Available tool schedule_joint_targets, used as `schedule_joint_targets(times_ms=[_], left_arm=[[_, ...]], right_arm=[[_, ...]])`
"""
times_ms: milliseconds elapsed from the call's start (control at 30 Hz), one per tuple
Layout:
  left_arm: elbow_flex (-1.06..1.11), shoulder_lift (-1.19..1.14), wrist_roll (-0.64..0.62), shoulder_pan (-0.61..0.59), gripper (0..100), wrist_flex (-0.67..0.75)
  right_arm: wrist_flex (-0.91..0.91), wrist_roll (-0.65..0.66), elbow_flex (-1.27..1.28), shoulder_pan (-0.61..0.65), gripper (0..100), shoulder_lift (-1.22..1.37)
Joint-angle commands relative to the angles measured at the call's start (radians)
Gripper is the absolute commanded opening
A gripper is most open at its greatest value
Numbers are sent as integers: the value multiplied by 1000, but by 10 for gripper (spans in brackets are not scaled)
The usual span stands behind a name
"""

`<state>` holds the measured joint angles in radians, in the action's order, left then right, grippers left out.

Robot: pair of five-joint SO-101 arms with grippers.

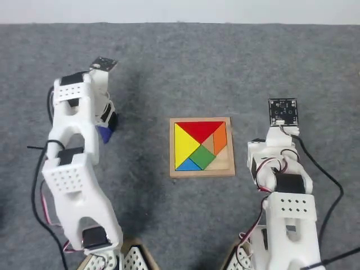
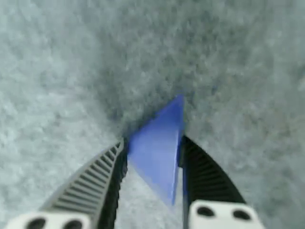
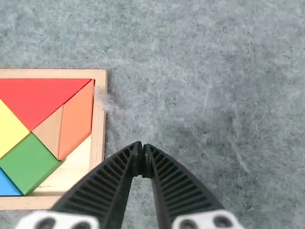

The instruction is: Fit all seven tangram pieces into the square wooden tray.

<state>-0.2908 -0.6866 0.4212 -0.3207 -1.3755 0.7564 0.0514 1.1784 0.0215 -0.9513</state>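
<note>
The square wooden tray (image 1: 230,147) lies mid-table holding red, yellow, green, orange, tan and light blue pieces; a bare triangular gap (image 1: 223,161) shows at its lower right corner. My left gripper (image 2: 151,150) is shut on a dark blue triangle piece (image 2: 159,145), held just over the grey felt, far left of the tray; the piece (image 1: 104,133) peeks out under the left arm. My right gripper (image 3: 142,155) is shut with nothing in it, just right of the tray (image 3: 99,119), near its lower right corner.
Grey felt (image 1: 185,67) covers the whole table. The left arm (image 1: 76,152) stands tall at the left and the right arm (image 1: 281,185) at the right of the tray. Open felt lies between the left gripper and the tray.
</note>
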Motion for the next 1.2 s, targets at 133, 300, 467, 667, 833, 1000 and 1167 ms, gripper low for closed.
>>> schedule_joint_targets(times_ms=[133, 300, 467, 667, 833, 1000, 1167], left_arm=[[-308, -204, 18, -11, 173, -218], [-450, -275, 18, -15, 137, -367], [-492, -273, 18, -25, 126, -376], [-539, -157, 14, -26, 100, -370], [-464, 6, -25, -68, 160, -370], [-292, 52, -23, -127, 167, -336], [-142, 49, -25, -155, 235, -216]], right_arm=[[5, 14, -12, 5, 7, -28], [2, 14, -12, 5, 7, -28], [1, 14, -12, 5, 7, -28], [1, 14, -12, 7, 7, -28], [1, 15, -12, 7, 7, -28], [-1, 15, -14, 8, 7, -28], [4, 15, -14, 8, 7, -28]])
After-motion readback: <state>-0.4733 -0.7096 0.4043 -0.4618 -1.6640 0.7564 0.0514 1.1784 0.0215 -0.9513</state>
